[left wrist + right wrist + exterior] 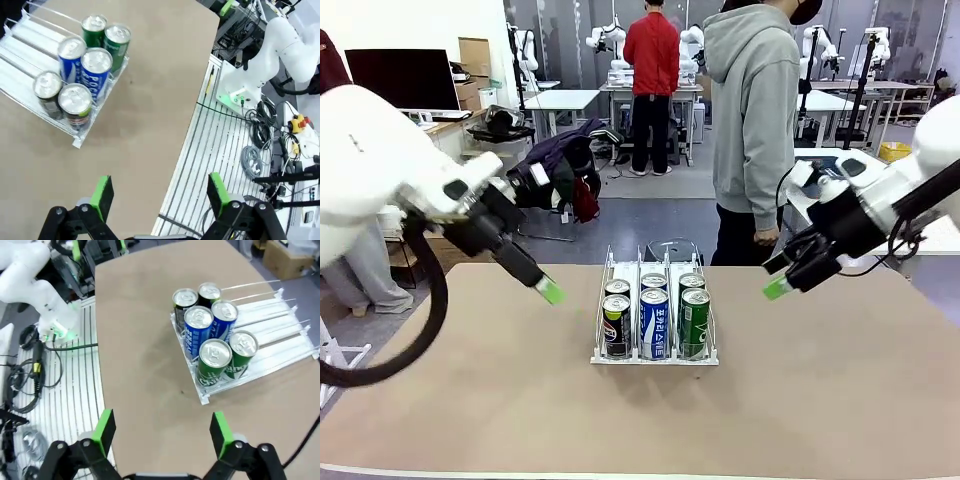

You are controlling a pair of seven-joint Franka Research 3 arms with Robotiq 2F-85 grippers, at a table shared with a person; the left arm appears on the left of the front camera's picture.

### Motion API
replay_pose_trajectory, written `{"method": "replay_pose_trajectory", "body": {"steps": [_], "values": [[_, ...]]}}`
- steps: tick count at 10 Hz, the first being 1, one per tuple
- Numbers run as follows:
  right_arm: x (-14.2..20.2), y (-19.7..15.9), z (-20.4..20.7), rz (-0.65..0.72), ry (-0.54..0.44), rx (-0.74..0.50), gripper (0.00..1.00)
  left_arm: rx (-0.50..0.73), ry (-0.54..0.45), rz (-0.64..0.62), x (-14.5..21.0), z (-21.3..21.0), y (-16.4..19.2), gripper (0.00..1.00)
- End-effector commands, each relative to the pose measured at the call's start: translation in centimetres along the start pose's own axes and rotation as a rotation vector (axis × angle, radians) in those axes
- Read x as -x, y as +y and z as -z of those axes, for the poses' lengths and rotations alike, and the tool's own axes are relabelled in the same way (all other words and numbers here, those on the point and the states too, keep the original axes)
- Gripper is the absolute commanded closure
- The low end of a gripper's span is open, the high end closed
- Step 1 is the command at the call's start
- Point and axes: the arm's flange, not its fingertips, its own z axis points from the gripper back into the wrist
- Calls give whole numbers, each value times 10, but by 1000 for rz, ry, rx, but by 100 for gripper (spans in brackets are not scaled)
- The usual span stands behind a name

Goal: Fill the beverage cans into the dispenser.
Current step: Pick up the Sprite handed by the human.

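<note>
The dispenser sits mid-table with several beverage cans upright in its three lanes, two deep. The front row is a black can, a blue-and-white can and a green can. My left gripper hovers left of the rack, open and empty. My right gripper hovers to its right, also open and empty. The left wrist view has the left gripper over bare table, with the dispenser and the cans at upper left. In the right wrist view, the right gripper is short of the cans in the dispenser.
A person in a grey hoodie stands at the far table edge behind the rack, one hand hanging down. Bare brown table lies on both sides of the rack. Arm bases and cables sit off the near edge.
</note>
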Motion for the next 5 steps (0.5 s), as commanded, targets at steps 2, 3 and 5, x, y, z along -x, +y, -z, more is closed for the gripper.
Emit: {"method": "replay_pose_trajectory", "body": {"steps": [2,3,5], "values": [[-9,2,-64,35,47,91,0,-97,-18,77,-8,-54,14,0],[-13,1,-84,35,50,124,0,-157,-14,107,-11,-70,10,0],[-20,-2,-119,58,27,176,0,-258,7,152,-21,-104,9,0]]}}
